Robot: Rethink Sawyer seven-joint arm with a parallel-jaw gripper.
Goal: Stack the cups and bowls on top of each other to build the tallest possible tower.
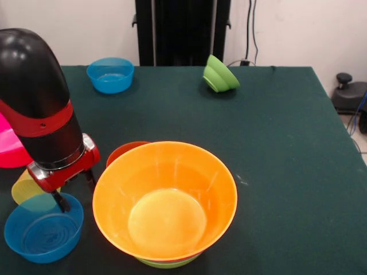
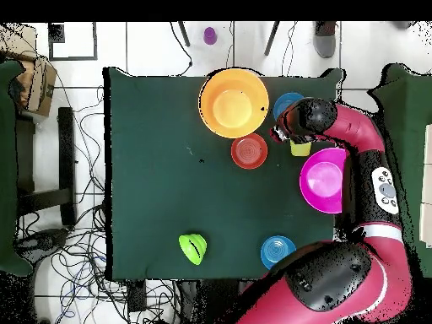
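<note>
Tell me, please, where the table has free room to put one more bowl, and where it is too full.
Free: the wide green cloth between the orange bowl and the tipped lime green bowl, and the whole side beyond them. Crowded: around the hand, where the near blue bowl, yellow cup, red-orange bowl and pink bowl sit close.

Orange bowl (image 2: 234,103) — red-orange bowl (image 2: 250,151) beside

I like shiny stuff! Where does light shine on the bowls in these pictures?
Front view: pale streaks of glare run down the inner wall of the big orange bowl. Overhead view: the pink bowl shows a soft bright patch near its middle.
</note>
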